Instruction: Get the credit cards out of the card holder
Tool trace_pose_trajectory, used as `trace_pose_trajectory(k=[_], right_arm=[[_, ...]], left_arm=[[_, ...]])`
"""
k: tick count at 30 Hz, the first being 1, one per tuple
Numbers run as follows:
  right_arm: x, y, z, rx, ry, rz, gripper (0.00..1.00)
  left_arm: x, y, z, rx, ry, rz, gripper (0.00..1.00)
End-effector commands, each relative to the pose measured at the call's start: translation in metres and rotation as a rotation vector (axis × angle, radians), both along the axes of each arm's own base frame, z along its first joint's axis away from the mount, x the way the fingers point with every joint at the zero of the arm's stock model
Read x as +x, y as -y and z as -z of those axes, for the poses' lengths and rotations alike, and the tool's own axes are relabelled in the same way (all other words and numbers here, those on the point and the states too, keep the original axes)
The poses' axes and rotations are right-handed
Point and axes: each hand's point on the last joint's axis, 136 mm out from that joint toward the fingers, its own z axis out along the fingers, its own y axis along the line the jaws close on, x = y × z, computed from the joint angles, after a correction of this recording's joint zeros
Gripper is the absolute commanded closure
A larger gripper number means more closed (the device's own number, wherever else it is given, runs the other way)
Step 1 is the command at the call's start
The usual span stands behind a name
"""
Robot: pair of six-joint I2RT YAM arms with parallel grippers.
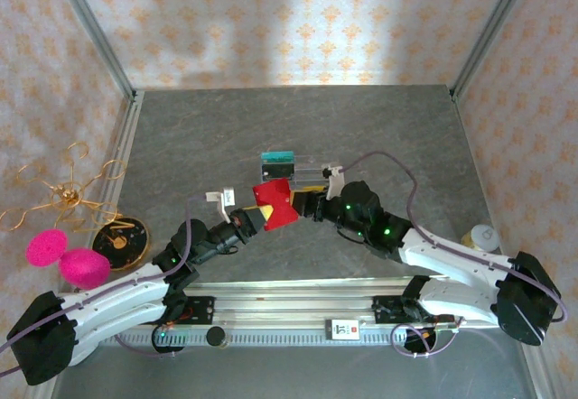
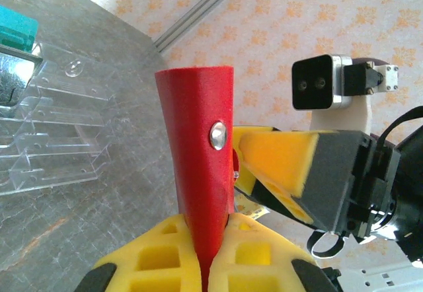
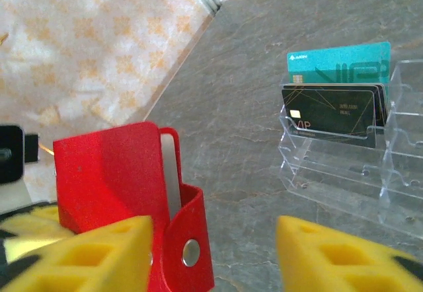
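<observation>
Grey marbled table (image 1: 226,137) meets floral walls (image 1: 271,20) behind card holder (image 1: 275,202)

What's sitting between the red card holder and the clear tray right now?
Nothing lies there: the right wrist view shows bare grey tabletop between the card holder and the clear tray.

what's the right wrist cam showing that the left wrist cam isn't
Right wrist adds: the black card face-on in the clear tray, and a pale strip inside the red card holder. Left wrist adds: the left gripper shut on the holder's edge, and the right arm's camera. Both: the holder, the tray, the grey table.
</observation>
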Motion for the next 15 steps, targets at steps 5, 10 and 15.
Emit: trace_pose_trajectory(k=[5, 10, 15], right_arm=[[-0.014, -0.001, -0.025, 0.086, 0.051, -0.065, 0.44], [-0.017, -0.008, -0.014, 0.072, 0.022, -0.102, 0.46], [-0.013, -0.009, -0.013, 0.064, 0.022, -0.091, 0.57]], left_arm=[[-0.007, 0.001, -0.022, -0.081, 0.069, 0.027, 1.0], [-0.009, 0.001, -0.027, -0.096, 0.081, 0.042, 1.0], [-0.012, 0.003, -0.028, -0.099, 0.085, 0.059, 1.0]])
